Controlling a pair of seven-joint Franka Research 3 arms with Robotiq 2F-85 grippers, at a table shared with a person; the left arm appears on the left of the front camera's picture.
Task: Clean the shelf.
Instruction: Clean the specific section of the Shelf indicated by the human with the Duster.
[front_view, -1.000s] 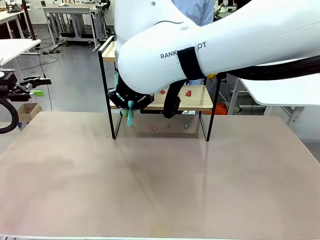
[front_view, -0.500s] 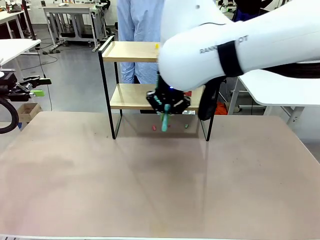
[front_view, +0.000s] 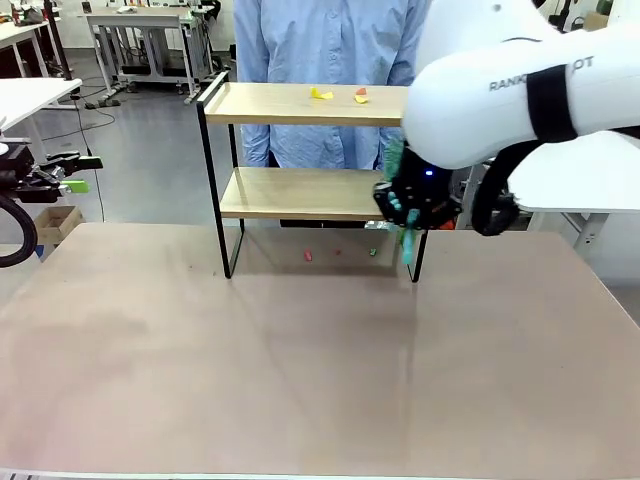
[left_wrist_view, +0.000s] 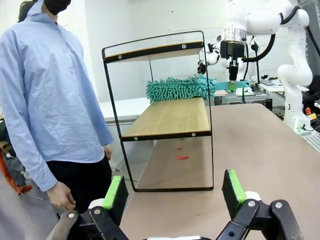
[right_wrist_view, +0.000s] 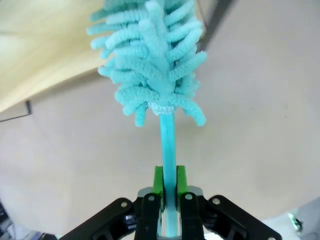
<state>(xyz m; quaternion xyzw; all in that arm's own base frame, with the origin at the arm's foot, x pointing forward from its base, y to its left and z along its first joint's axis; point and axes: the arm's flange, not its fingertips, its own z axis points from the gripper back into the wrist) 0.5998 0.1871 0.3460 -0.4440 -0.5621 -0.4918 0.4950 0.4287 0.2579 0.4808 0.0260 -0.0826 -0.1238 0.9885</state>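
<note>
Right gripper (right_wrist_view: 169, 176) clamped on teal duster (right_wrist_view: 150, 65) handle, head at lower board's end of shelf (left_wrist_view: 170, 117), left gripper (left_wrist_view: 174, 192) fingers spread wide, empty, table (front_view: 300, 380) open in front.

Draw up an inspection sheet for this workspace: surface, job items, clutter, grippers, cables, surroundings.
Surface: beige table, faint smudges.
Job's things: shelf, two wooden boards in a black frame; teal duster, head at the lower board's right end.
Clutter: yellow and orange scraps on the top board; red and green scraps on the table under the shelf.
Grippers: left gripper open, holding nothing; right gripper shut on the teal duster's handle.
Cables: black cable beside the left arm.
Surroundings: person in a light blue shirt behind the shelf; white tables farther off.
</note>
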